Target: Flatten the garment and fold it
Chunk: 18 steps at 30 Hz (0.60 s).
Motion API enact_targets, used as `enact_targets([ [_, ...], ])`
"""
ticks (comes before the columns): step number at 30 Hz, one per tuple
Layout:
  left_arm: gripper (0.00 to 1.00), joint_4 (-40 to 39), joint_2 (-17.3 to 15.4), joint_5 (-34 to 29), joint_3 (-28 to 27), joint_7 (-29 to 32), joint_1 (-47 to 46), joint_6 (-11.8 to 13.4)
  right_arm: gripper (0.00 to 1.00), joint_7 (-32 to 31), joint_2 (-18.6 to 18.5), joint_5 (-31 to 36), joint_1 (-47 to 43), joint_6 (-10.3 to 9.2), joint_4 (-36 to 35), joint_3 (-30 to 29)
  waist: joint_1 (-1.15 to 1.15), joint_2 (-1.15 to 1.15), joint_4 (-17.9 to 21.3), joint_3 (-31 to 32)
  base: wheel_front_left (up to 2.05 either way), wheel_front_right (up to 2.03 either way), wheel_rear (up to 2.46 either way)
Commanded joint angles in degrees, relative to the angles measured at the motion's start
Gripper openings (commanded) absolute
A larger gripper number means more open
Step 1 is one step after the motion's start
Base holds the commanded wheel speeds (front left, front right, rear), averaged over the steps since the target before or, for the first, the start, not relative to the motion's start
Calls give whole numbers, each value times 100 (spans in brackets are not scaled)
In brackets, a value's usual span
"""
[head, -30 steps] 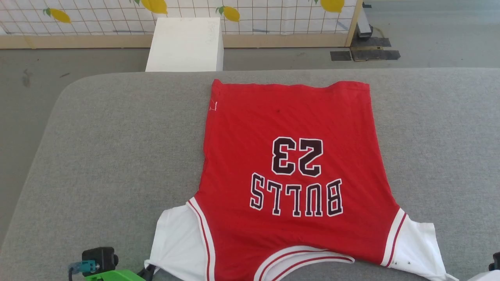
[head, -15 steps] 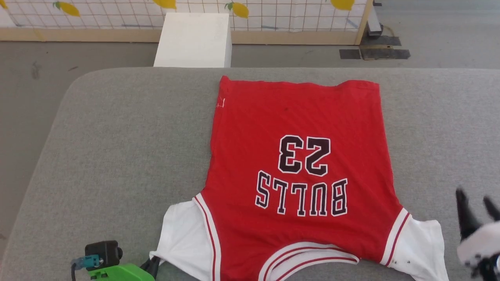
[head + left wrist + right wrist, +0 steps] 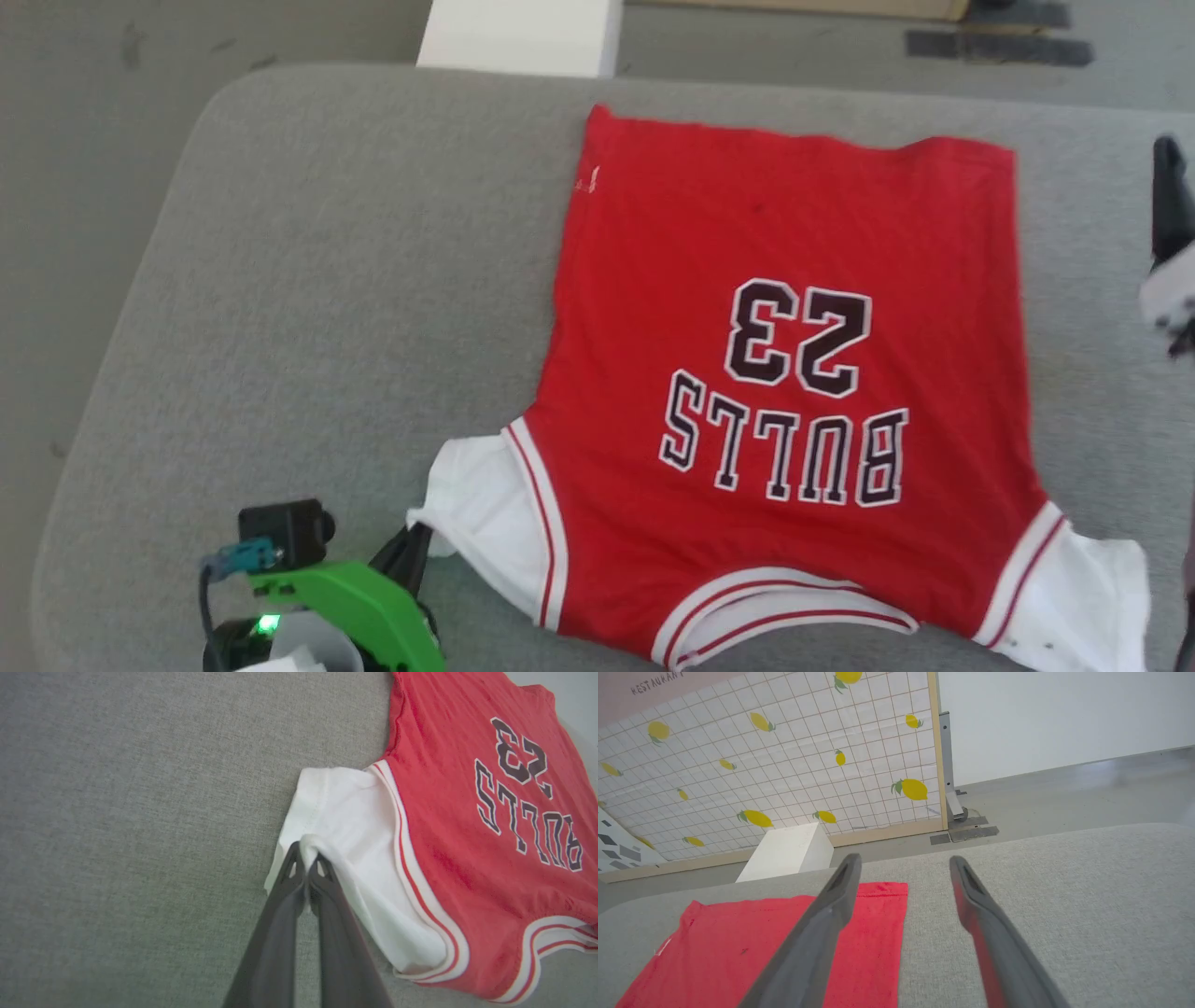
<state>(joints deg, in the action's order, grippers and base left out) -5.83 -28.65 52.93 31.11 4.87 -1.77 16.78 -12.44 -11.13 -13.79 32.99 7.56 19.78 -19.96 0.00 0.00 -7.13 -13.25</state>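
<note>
- The red shirt (image 3: 794, 233) lies almost flat on the grey soft table (image 3: 280, 280). Its neck is near the robot and its bottom edge is far away.
- The left gripper (image 3: 306, 854) has its jaws pressed together. They pinch the edge of the white sleeve (image 3: 345, 807) on the robot's left side.
- The sleeve is a bit bunched up where it is pinched.
- The right gripper (image 3: 903, 863) has its jaws spread wide and holds nothing. It hangs over the table, just beside the far right corner of the shirt.
- If the left arm tugs too hard, I think the whole shirt slides and gets new wrinkles, because the cloth is thin and soft.
- If it lets go too soon, the sleeve may stay crumpled.
- The right gripper may miss the corner and close on nothing, because that corner lies flat on the table.
- It may also grab just the top layer, and then the fold comes out crooked.
- The other sleeve looks a bit rumpled too, so a fold now may trap that bump.
</note>
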Motion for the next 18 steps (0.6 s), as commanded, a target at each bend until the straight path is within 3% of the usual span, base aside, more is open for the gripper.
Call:
enact_targets([
  [1, 0, -33, 43, -68, 28, -37, -141, 9, 100, -99, -92, 99, 305, -8, 241, -17, 0, 0, -456, -491, 0, 0, 0],
  [9, 0, -127, 252, -197, 175, -131, -471, -129, 100, -1232, -523, 800, 1720, -8, 1368, -453, 0, 0, -1002, -1174, 0, 0, 0],
  [18, 0, -190, 470, -350, 373, -259, -700, -259, 100, -2843, -740, 1752, 2373, -8, 1443, -1077, 0, 0, -1460, -1691, 0, 0, 0],
])
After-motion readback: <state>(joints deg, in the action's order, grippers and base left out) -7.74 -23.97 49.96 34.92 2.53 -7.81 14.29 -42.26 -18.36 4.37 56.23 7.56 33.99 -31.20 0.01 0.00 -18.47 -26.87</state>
